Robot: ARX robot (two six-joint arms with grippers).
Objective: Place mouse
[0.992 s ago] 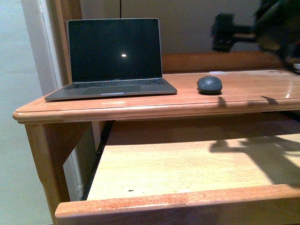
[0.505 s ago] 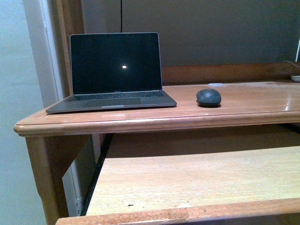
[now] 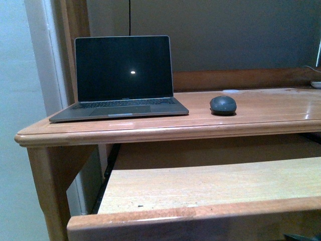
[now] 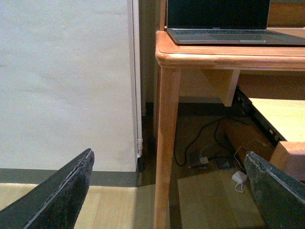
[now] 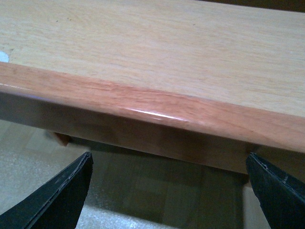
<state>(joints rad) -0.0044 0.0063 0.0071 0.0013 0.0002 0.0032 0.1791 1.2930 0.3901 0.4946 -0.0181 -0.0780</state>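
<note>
The mouse (image 3: 223, 105), dark grey and domed, lies on the wooden desk top (image 3: 266, 116) to the right of the open laptop (image 3: 123, 75). Nothing touches it, and neither wrist view shows it. Only a bit of my right arm appears in the front view, at the bottom right corner. My left gripper (image 4: 169, 191) stands open and empty, at about desk-top height, facing the desk's corner leg (image 4: 164, 143). My right gripper (image 5: 169, 195) is also open and empty, just below and in front of the pull-out shelf's front lip (image 5: 157, 109).
A small flat white disc (image 3: 230, 91) lies behind the mouse. The pull-out shelf (image 3: 210, 183) juts out under the desk top. Cables and a white plug (image 4: 238, 177) lie on the floor under the desk. A pale wall (image 4: 62, 81) stands to the desk's left.
The dark arm seen at the upper right earlier has left that spot. The view has shifted slightly. The mouse and laptop have not moved.
</note>
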